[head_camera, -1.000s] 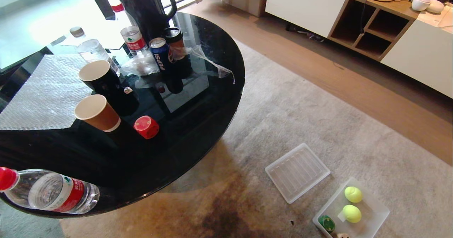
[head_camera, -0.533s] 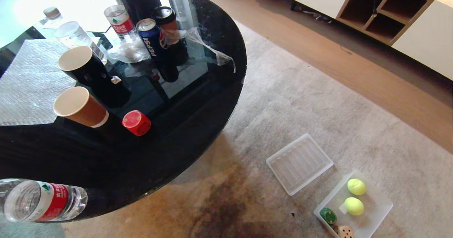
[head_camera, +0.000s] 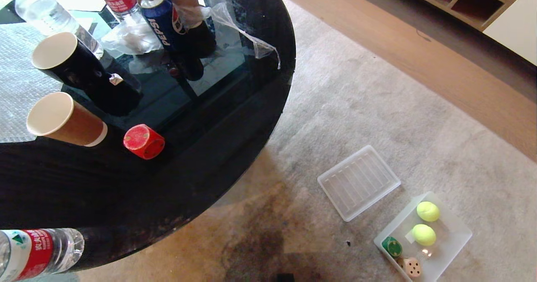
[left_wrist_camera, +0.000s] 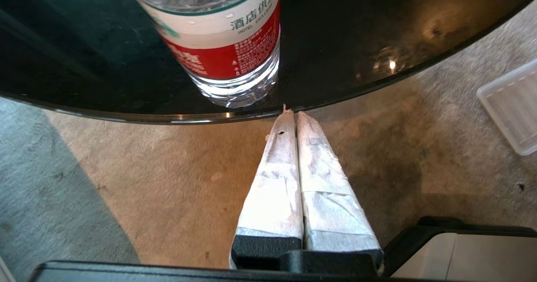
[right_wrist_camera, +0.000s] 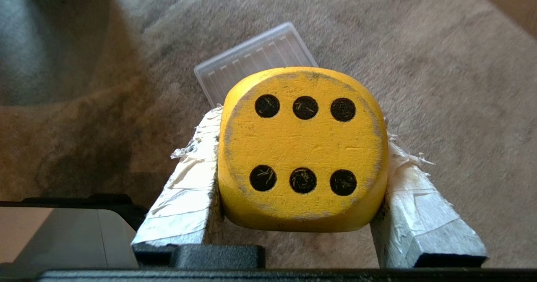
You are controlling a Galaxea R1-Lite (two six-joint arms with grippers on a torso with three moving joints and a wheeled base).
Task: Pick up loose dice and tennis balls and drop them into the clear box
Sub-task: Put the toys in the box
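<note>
My right gripper (right_wrist_camera: 300,124) is shut on a yellow die (right_wrist_camera: 300,147), six pips facing the camera, held above the grey carpet. A red die (head_camera: 143,141) lies on the black round table (head_camera: 201,164) beside a brown paper cup (head_camera: 63,120). On the carpet at the lower right stands the clear box (head_camera: 453,236). It holds two tennis balls (head_camera: 428,211) (head_camera: 423,234), a dark green die (head_camera: 392,246) and a tan die (head_camera: 412,267). My left gripper (left_wrist_camera: 291,114) is shut and empty, its tips near the table's edge. Neither gripper shows in the head view.
The ribbed lid (head_camera: 358,182) lies flat on the carpet beside the box. The table also carries a black cup (head_camera: 71,63), a Pepsi can (head_camera: 161,17), water bottles (head_camera: 33,252) and a plastic wrap. Wood floor and a white cabinet (head_camera: 512,26) lie beyond the carpet.
The head view has tilted downward, so the whole scene has slid up the picture and the tan die has come fully into sight. Nothing on the table or carpet has moved.
</note>
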